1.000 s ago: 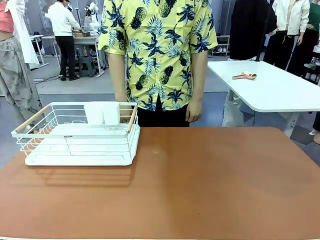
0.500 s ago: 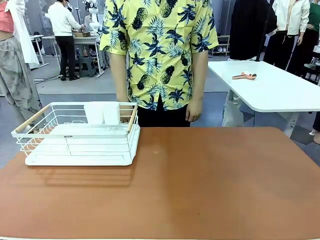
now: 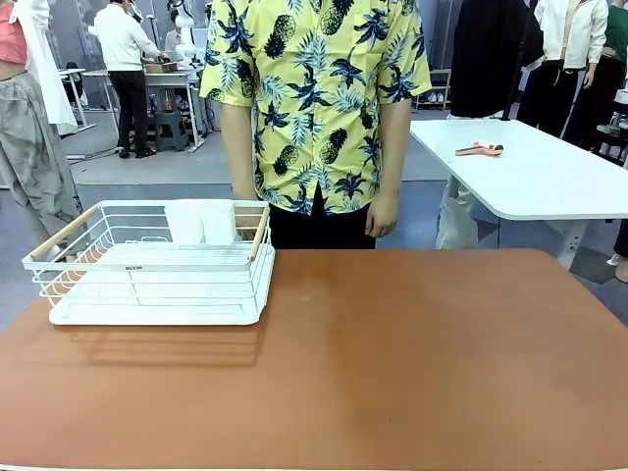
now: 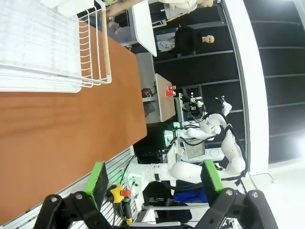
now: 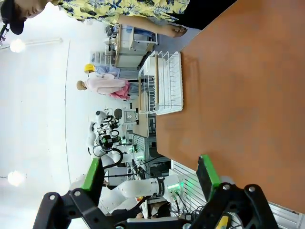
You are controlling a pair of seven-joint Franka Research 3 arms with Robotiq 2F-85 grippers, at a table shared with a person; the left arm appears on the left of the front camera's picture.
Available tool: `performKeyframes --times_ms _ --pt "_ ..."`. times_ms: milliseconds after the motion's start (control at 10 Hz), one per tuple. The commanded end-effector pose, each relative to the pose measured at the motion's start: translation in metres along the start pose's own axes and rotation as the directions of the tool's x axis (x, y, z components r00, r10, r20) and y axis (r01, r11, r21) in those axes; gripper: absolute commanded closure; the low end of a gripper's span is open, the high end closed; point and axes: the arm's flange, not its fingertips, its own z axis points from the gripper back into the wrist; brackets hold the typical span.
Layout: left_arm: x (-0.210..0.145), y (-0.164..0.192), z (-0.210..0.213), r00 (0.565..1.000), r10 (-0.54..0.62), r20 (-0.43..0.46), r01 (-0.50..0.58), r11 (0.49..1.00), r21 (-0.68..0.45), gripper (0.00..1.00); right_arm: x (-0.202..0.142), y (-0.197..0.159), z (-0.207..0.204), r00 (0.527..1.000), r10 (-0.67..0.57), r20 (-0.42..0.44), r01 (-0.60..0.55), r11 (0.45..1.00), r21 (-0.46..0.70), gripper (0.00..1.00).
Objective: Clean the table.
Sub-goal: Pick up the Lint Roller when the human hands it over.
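1. Reddish-brown surface (image 3: 412, 363) spanning the front view, with a white wire dish rack (image 3: 157, 285) standing on its far left part and white holders (image 3: 201, 223) inside at the rack's far side.
2. Person (image 3: 314, 108) in a yellow leaf-print shirt standing at the far edge, arms hanging down.
3. Step in hand, by judgement: finding something to clear. No loose item seen on the open stretch.
4. To do it well: move slowly, keep well apart from the rack's wooden handles and the person, and lower only onto a confirmed target.
5. Left pincer (image 4: 155, 179): green pads spread wide, nothing between, touching nothing.
6. Right pincer (image 5: 149, 172): likewise spread wide, pinching nothing, clear of the surface.
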Motion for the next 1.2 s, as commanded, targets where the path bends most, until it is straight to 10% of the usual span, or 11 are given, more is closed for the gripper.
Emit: performKeyframes --times_ms 0,1100 --pt "-0.0004 0.0002 0.0001 1.000 0.003 -0.003 -0.003 1.000 -0.001 0.00 -0.0013 0.0027 -0.0041 1.000 -0.002 -0.009 0.002 1.000 0.001 0.00" --pt "-0.0004 0.0002 0.0001 1.000 0.003 -0.003 -0.003 1.000 -0.001 0.00 -0.0013 0.0027 -0.0041 1.000 -0.002 -0.009 0.002 1.000 0.001 0.00"
